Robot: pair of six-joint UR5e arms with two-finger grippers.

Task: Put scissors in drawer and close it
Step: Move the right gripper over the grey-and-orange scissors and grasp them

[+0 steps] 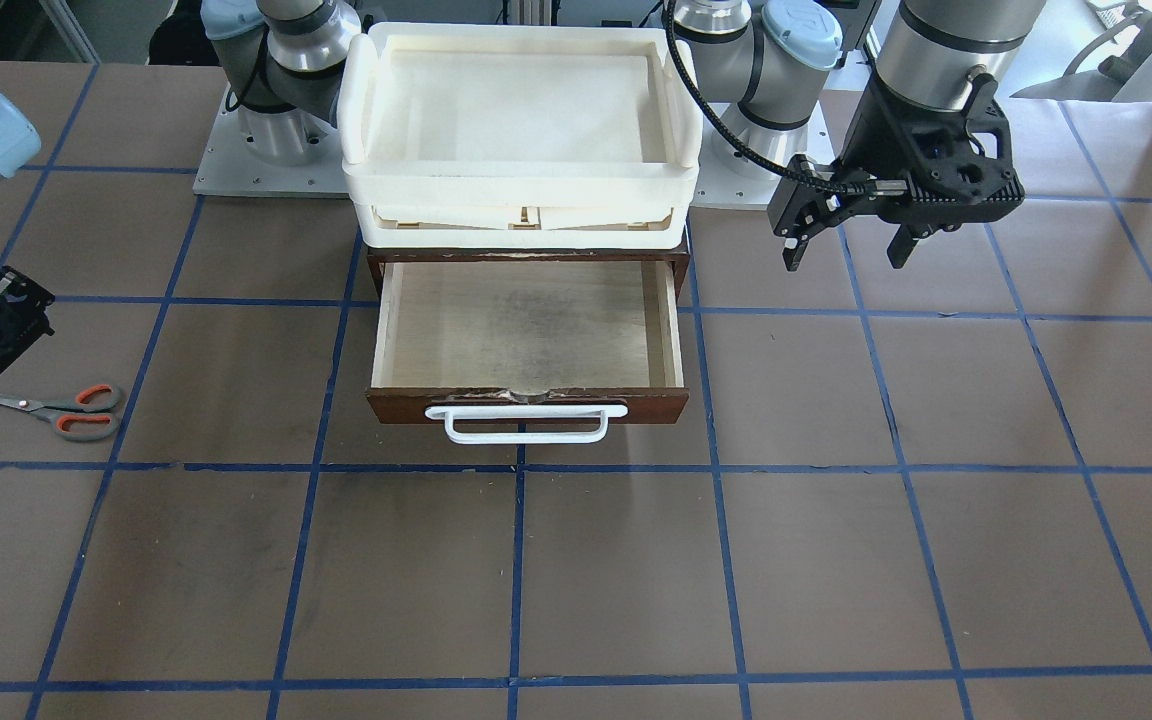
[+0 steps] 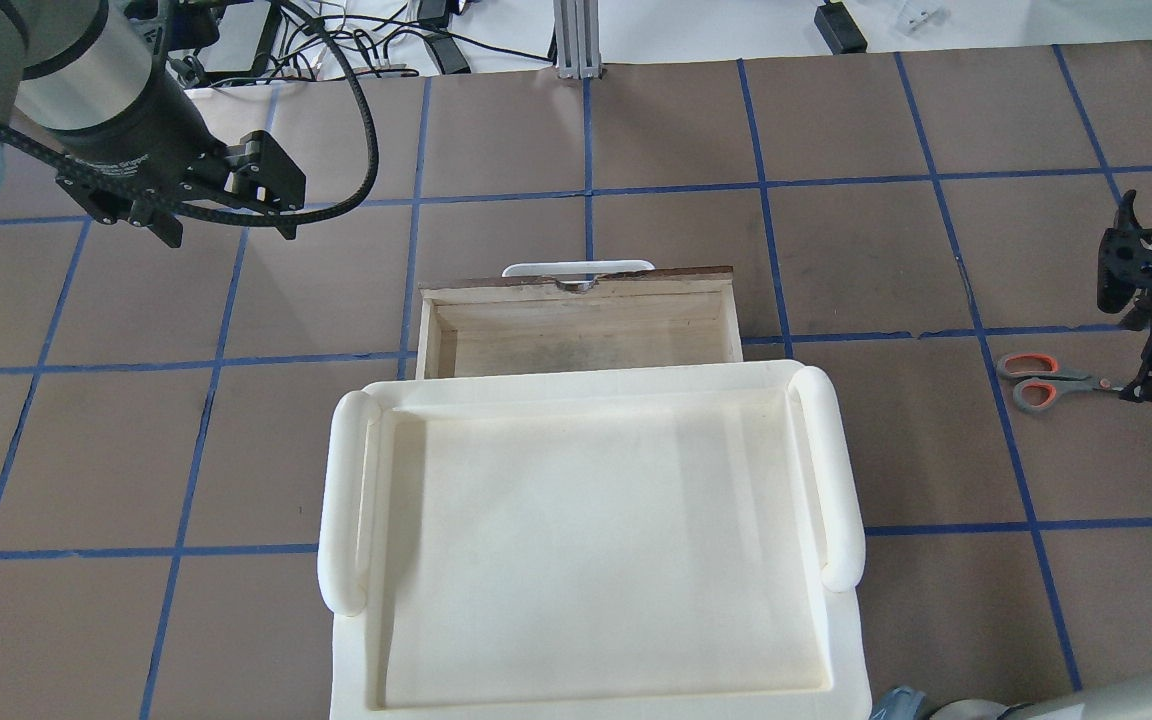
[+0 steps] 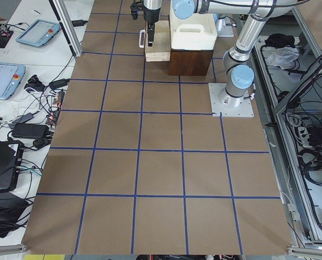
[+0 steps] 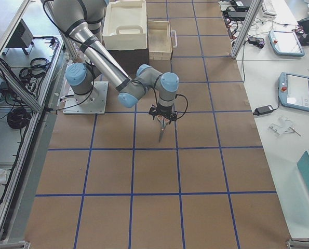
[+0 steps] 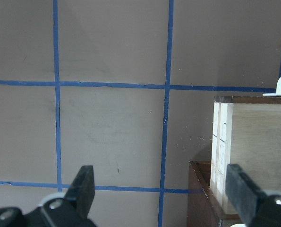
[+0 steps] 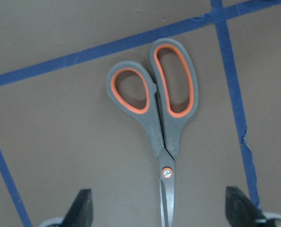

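The scissors (image 1: 71, 410) lie flat on the table far to the robot's right of the drawer, with grey handles and orange inner loops. They also show in the overhead view (image 2: 1036, 380) and the right wrist view (image 6: 157, 104). My right gripper (image 6: 161, 213) is open and low over the scissors, one finger on each side of the silver blades (image 2: 1096, 381), handles pointing away from it. The drawer (image 1: 526, 405) is pulled open; its plywood interior is bare. My left gripper (image 1: 846, 245) is open and empty, hovering on the drawer's other side.
A cream-white plastic tray (image 1: 521, 35) sits on top of the dark wooden cabinet (image 1: 372, 268) behind the open drawer. The drawer's white bar handle (image 1: 526, 424) faces away from the robot. Blue tape lines grid the brown table.
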